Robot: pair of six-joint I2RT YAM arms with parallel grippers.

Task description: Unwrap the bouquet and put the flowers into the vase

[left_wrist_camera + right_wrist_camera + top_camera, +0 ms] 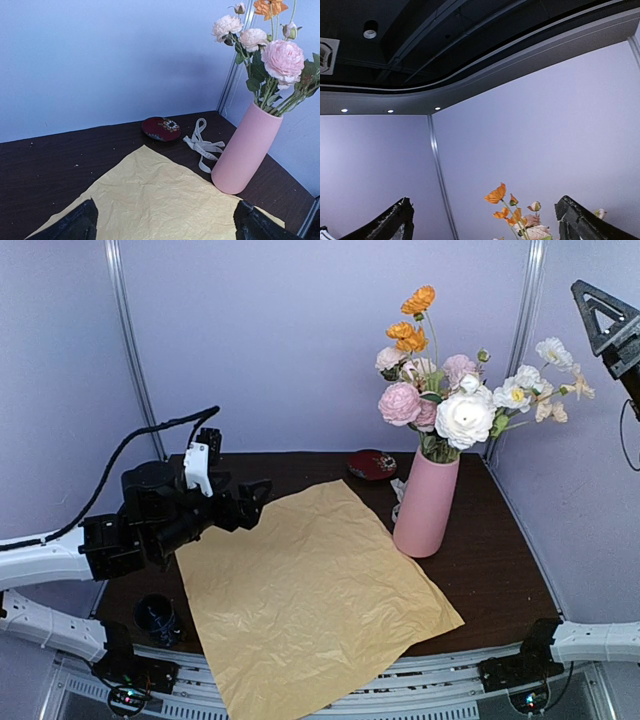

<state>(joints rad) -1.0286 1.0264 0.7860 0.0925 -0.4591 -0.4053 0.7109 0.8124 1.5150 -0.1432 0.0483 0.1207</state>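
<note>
Paper, yellow-tan and finely crinkled, lies spread flat on the dark brown desk. It sits just below and ahead of my left gripper, and its near corner reaches past the desk's front edge. That gripper hangs over the sheet's left side with its black fingers spread wide, gripping nothing and touching nothing.

Ahead of it and to the right stands the vase, a smooth matte pink cylinder that narrows a little toward the top. It is upright, with its foot at the sheet's far right edge. The flowers stand in it: round ruffled blooms in pink, white and orange on thin green stems with leaves.

A cream ribbon lies in loose loops on the desk just left of the vase's foot. Beyond it is a dark red round dish with a flower pattern.

My right gripper is raised high, above and to the right of the blooms. Its fingers are wide apart and it carries nothing; orange flower heads show low between them.

A small dark cup sits below my left gripper, near the desk's front edge.
</note>
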